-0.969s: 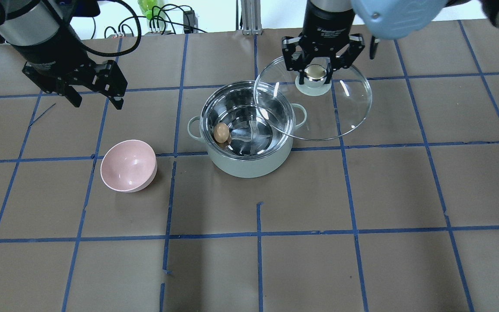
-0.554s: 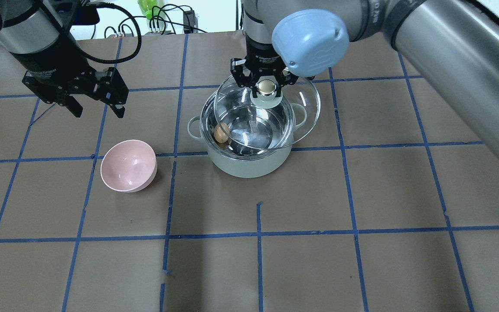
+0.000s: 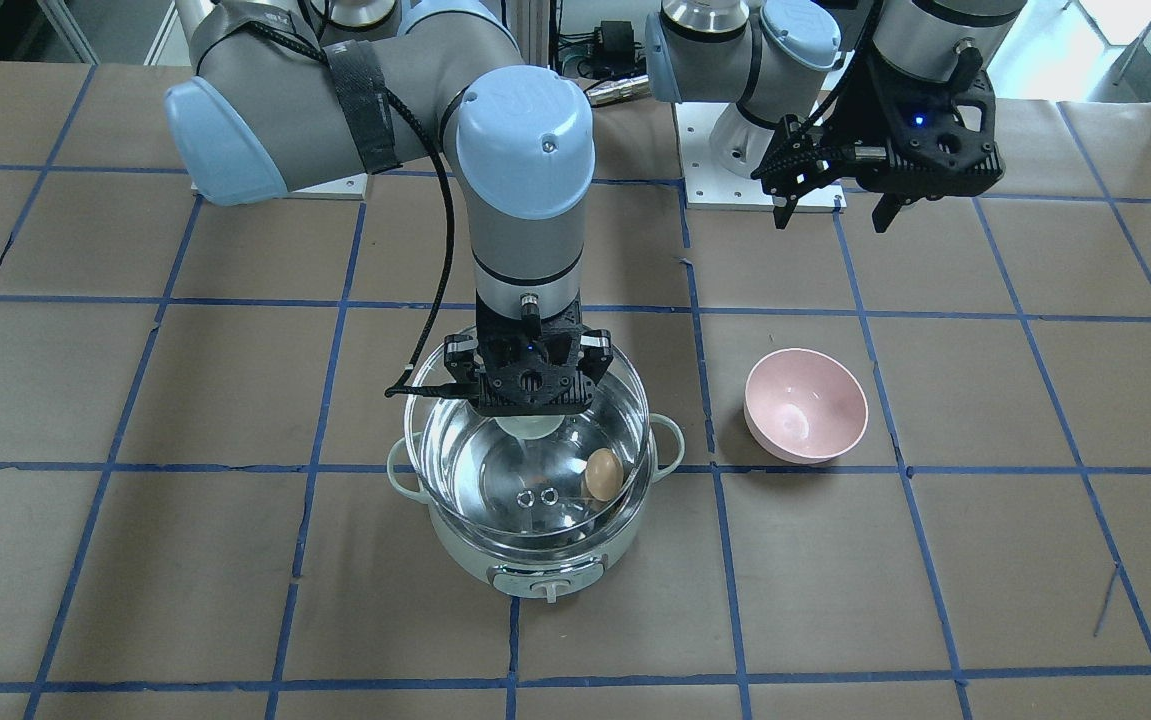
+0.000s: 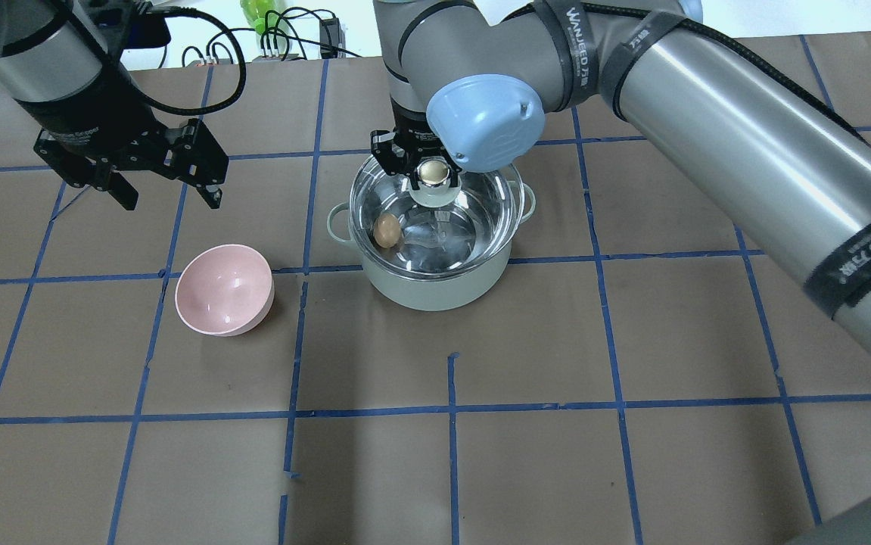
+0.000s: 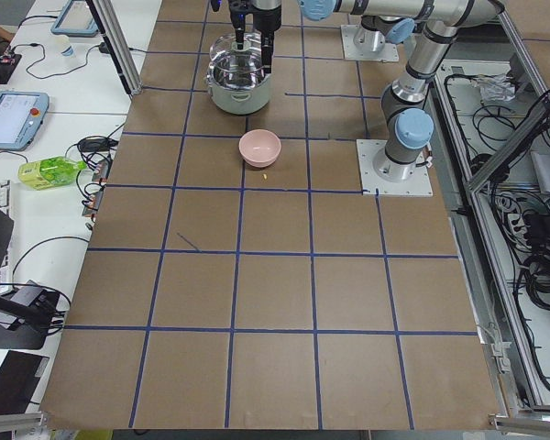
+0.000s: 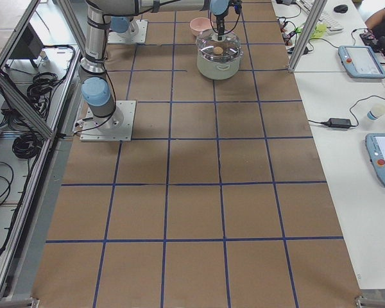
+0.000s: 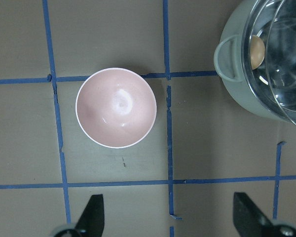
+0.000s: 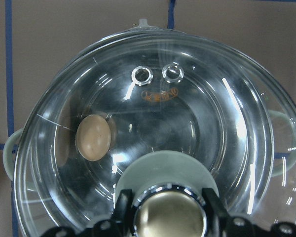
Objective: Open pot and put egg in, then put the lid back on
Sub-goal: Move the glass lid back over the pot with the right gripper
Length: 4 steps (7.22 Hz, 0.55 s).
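The mint-green pot (image 4: pixel 435 291) stands at the table's middle, its knob toward the far edge. The tan egg (image 4: pixel 386 230) lies inside on the steel bottom; it also shows in the front view (image 3: pixel 603 473) and the right wrist view (image 8: pixel 93 137). My right gripper (image 4: pixel 433 172) is shut on the knob of the glass lid (image 4: pixel 477 216) and holds it centred over the pot, close to the rim. I cannot tell whether the lid touches the rim. My left gripper (image 4: pixel 172 200) is open and empty, above the table to the pot's left.
A pink bowl (image 4: pixel 225 289) sits empty on the table, left of the pot and near the left gripper; it also shows in the left wrist view (image 7: pixel 116 107). The right arm's long forearm (image 4: pixel 745 151) crosses above the table's right half. Cables lie past the far edge.
My right gripper has carried the lid leftward from beside the pot's right rear to over the pot's opening. The left gripper has hardly moved. The egg has stayed in the pot.
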### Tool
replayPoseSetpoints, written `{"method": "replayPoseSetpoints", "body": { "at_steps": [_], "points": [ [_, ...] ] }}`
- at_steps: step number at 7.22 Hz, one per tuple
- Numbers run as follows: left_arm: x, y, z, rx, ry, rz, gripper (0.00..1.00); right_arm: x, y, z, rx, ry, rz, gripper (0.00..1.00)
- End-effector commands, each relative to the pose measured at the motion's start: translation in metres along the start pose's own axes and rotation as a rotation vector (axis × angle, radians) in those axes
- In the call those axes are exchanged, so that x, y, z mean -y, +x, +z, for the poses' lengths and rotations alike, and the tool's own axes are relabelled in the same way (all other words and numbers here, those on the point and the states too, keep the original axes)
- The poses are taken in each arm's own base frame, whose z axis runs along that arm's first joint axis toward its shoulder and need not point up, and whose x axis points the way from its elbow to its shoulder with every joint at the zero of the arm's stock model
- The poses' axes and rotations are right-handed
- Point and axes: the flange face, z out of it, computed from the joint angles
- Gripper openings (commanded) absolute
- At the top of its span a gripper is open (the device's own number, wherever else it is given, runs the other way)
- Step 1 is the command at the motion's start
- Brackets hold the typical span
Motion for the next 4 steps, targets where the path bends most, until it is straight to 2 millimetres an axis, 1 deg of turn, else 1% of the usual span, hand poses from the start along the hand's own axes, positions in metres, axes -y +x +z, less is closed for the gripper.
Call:
{"method": "replayPoseSetpoints", "body": {
  "at_steps": [1,4],
  "points": [
    [-0.0001,-0.0006,0.0003,0.000,0.001,-0.001,0.97,-0.0017,0.0003,0.0055,-0.003,-0.001,-0.001,0.03],
    [-0.0002,-0.0012,-0.0013,-0.001,0.005,-0.004,0.97,0.0011,-0.0034,0.0124,0.004,0.009,0.009,0.04]
  ]
}}
